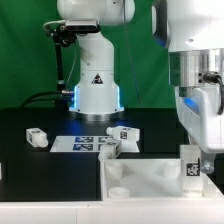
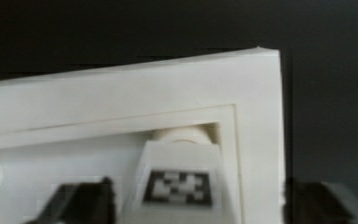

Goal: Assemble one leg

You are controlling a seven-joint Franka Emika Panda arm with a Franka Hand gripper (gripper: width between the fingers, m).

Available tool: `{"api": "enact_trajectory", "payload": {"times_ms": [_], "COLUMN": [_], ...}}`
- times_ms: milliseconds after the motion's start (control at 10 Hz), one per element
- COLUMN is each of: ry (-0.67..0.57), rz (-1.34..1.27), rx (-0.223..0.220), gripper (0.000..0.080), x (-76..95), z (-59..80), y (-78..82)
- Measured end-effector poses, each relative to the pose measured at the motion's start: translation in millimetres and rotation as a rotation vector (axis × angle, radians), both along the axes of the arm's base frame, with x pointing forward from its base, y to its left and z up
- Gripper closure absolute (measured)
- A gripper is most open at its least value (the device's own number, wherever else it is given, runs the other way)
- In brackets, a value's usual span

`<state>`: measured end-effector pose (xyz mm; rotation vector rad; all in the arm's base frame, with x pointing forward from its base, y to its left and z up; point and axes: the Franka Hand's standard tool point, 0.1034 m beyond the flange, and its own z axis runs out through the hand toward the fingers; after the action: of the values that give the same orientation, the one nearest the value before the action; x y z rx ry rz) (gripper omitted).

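The leg (image 1: 189,164) stands upright at the exterior view's right, directly under the gripper (image 1: 196,152), with its tagged face toward the camera. In the wrist view the leg (image 2: 181,172) lies between the two dark fingers (image 2: 83,201), which stand on either side of it with a visible gap on each side; the jaws are spread apart and grip nothing. The leg's narrow end points into the corner of the tabletop (image 2: 105,95), inside the raised rim. The tabletop (image 1: 150,182) lies flat on the black table (image 1: 30,165) in the foreground. Beyond it, the marker board (image 1: 82,143) lies near the robot base (image 1: 96,90). Two further legs (image 1: 125,134) rest at the board's right end, and one more (image 1: 37,138) lies at the exterior view's left, well apart from the tabletop.
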<state>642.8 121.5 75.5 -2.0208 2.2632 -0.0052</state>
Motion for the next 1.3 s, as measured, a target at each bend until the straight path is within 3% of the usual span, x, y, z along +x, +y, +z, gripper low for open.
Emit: {"api": "enact_trajectory", "payload": {"times_ms": [100, 200, 400, 700, 900, 1100, 1300], "ry": [-0.003, -0.017, -0.015, -0.029, -0.026, -0.025, -0.023], "rz": [0.04, 0.236, 0.517, 0.69, 0.957, 0.948, 0.911], "rx": [-0.004, -0.022, -0.037, -0.052, -0.085, -0.086, -0.084], "gripper": [0.0214, 0.0161, 0.0153, 0.0151, 0.0151, 0.0151, 0.0405], "x": [0.2, 0.8, -3.0, -2.3, -1.6, -0.3, -0.4], "z": [-0.1, -0.1, -1.9, -1.7, -2.5, -4.8, -5.2], "y": [-0.8, -4.8, -5.1, -6.5, -7.8, -7.6, -7.8]}}
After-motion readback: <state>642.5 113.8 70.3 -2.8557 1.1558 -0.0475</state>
